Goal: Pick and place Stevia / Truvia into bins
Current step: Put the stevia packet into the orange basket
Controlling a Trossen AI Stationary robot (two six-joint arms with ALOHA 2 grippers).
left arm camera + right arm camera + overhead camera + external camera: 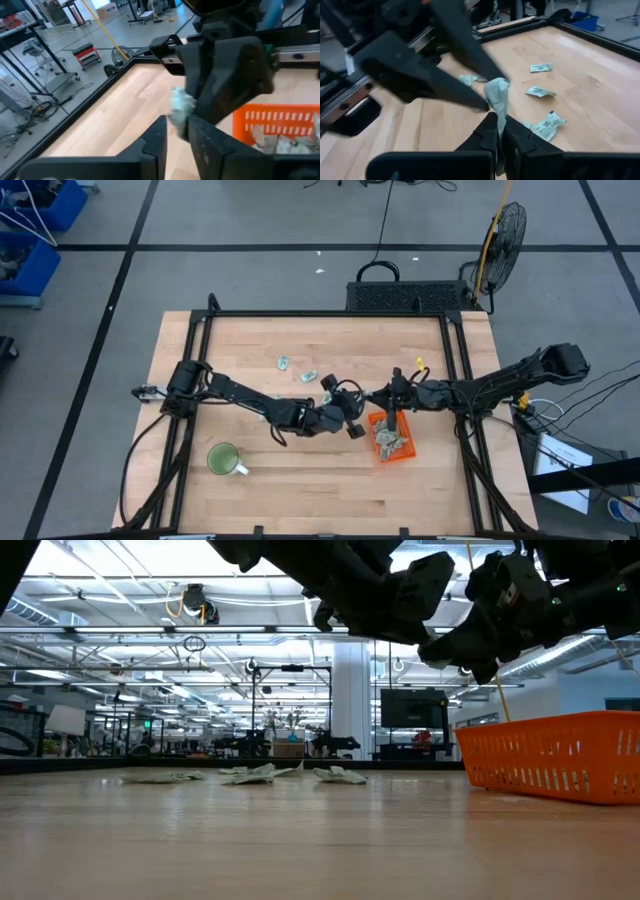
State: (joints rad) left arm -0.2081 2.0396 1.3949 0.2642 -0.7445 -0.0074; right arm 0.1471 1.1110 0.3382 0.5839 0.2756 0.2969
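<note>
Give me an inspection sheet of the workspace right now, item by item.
Surface: wooden table, black frame.
Job's things: orange tray holding sachets; four loose sachets on the wood; one sachet between the hands.
Clutter: green mug.
Hands: right hand shut on that sachet; left hand open, fingers either side of it, beside the tray.
Cables: bundles off the right edge.
Surroundings: fan, blue bins on floor.

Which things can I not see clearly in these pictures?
- Print on the loose packets: too small in the high view.
- How many packets lie in the orange tray: its wall hides them in the low view.
- The handover packet: blurred between the right pincer and left pincer.
</note>
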